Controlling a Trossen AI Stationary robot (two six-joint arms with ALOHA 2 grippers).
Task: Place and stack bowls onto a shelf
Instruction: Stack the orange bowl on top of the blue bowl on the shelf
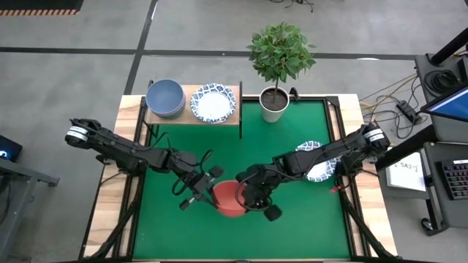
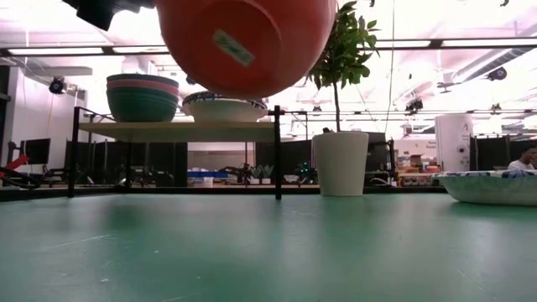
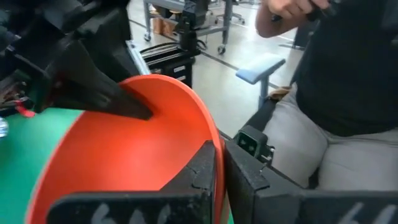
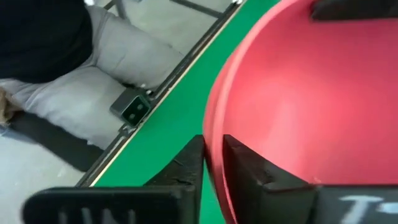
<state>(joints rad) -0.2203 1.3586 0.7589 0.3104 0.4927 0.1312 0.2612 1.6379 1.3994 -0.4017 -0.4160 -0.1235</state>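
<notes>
A red bowl (image 1: 230, 199) is held above the green table (image 1: 292, 226) near its middle front, between both grippers. In the low view the red bowl (image 2: 243, 42) is up in the air, tilted, with its underside showing. My left gripper (image 1: 207, 188) is shut on its left rim and my right gripper (image 1: 252, 199) on its right rim. The wooden shelf (image 1: 191, 118) stands at the far left. It carries a stack of plain bowls (image 1: 164, 97) with a grey-blue one on top, and a blue-patterned white bowl (image 1: 213, 102) beside it. My left gripper pinches the red bowl's rim (image 3: 214, 134), one finger (image 3: 199, 168) inside the bowl and one (image 3: 245, 174) outside. It comes from the table's left side. The bowl is lifted clear of the table. My right gripper pinches the opposite rim (image 4: 210, 124), one finger (image 4: 249, 171) inside the bowl and one (image 4: 186, 165) outside. It comes from the table's right side. The bowl is clear of the table.
A potted plant in a pale pot (image 1: 274, 102) stands at the far edge, right of the shelf. Patterned white bowls (image 1: 316, 162) lie on the table at the right, under my right arm. A seated person (image 3: 336, 106) is close beyond the table's near edge.
</notes>
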